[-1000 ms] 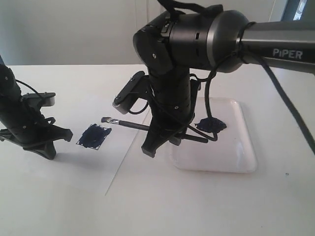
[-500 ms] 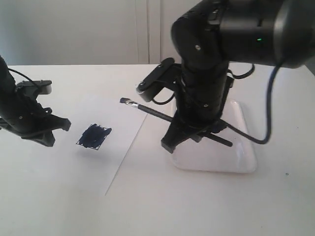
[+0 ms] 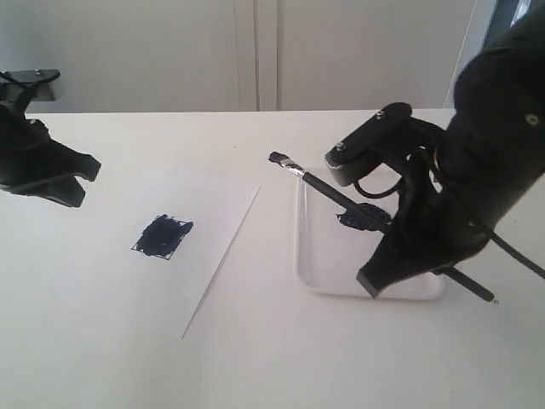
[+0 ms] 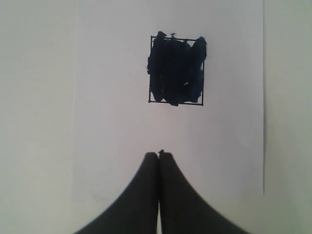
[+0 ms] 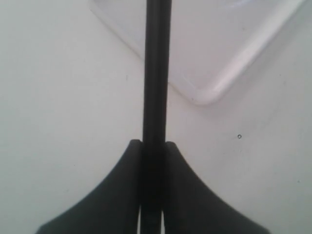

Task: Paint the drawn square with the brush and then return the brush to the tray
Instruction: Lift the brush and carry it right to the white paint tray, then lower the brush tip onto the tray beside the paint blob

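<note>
The drawn square (image 3: pixel 162 236) on the white paper is filled with dark blue-black paint; in the left wrist view the square (image 4: pixel 176 70) lies ahead of my fingertips. My left gripper (image 3: pixel 77 181) (image 4: pixel 159 154) is shut and empty, raised over the paper's far left side. My right gripper (image 3: pixel 400 256) (image 5: pixel 153 144) is shut on the brush's (image 3: pixel 328 189) black handle (image 5: pixel 156 73). The brush slants over the tray (image 3: pixel 341 271), its bristle tip pointing up and left past the tray's far left corner. A tray corner (image 5: pixel 204 95) shows beside the handle.
The paper sheet (image 3: pixel 209 209) lies left of the tray on the white table. A dark paint blob (image 3: pixel 362 217) sits in the tray under the brush. A pale wall stands behind the table.
My right arm has carried the brush rightward, from beside the painted square to over the tray. My left gripper has risen and drawn back to the left.
</note>
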Robot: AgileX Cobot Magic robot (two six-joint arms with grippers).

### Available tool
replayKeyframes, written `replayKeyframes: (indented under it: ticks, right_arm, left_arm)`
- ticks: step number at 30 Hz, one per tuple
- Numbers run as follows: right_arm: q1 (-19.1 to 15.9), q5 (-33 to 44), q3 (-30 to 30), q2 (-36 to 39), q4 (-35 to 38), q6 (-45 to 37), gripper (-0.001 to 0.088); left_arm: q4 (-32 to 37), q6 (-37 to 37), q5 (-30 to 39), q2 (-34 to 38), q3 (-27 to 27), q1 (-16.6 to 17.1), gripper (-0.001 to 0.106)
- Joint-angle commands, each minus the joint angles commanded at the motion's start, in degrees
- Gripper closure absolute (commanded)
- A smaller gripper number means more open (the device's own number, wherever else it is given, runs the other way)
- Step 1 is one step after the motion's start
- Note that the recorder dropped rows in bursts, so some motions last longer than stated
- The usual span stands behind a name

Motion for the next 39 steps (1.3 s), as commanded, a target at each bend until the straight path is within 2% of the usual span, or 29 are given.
replayKeyframes:
  ticks: [5,12,14,17,19,23,26,31,39]
  right_arm:
    - [0.0,0.0,6.6,-4.3,-4.7,7.7,0.0868]
    - [0.0,-4.3,17.3,-8.0,-5.0,12.6,0.0868]
    - [0.0,-8.1,21.1,-8.6,-5.3,16.5,0.0868]
    - [0.0,-18.0,25.1,-8.6,-9.1,29.3,0.0868]
    - [0.0,-20.2,26.0,-8.4,-10.0,33.0,0.0868]
    - [-0.5,-23.1,26.5,-4.8,-10.1,34.3,0.0868]
    - [-0.5,-28.7,26.5,-1.8,-10.1,35.4,0.0868]
    - [-0.5,-29.6,26.5,2.9,-11.1,37.1,0.0868]
    - [-0.5,-29.9,26.5,5.9,-13.2,42.0,0.0868]
  left_arm:
    - [0.3,0.1,-0.1,-6.8,5.9,-1.3,0.105]
    - [0.1,-2.7,-1.2,-17.3,12.9,-5.0,0.105]
    - [0.3,-3.6,-1.2,-22.1,14.6,-6.5,0.105]
    - [0.7,-7.0,-2.0,-30.1,18.6,-7.4,0.105]
    - [0.7,-8.9,-1.9,-34.1,22.2,-7.4,0.105]
    - [0.4,-10.9,-0.4,-40.3,30.2,-7.4,0.105]
    - [0.0,-12.0,-0.4,-45.5,35.0,-7.4,0.105]
    - [-2.2,-12.0,1.5,-50.6,36.2,-7.4,0.105]
    - [-2.2,-11.4,1.6,-51.3,36.2,-7.4,0.105]
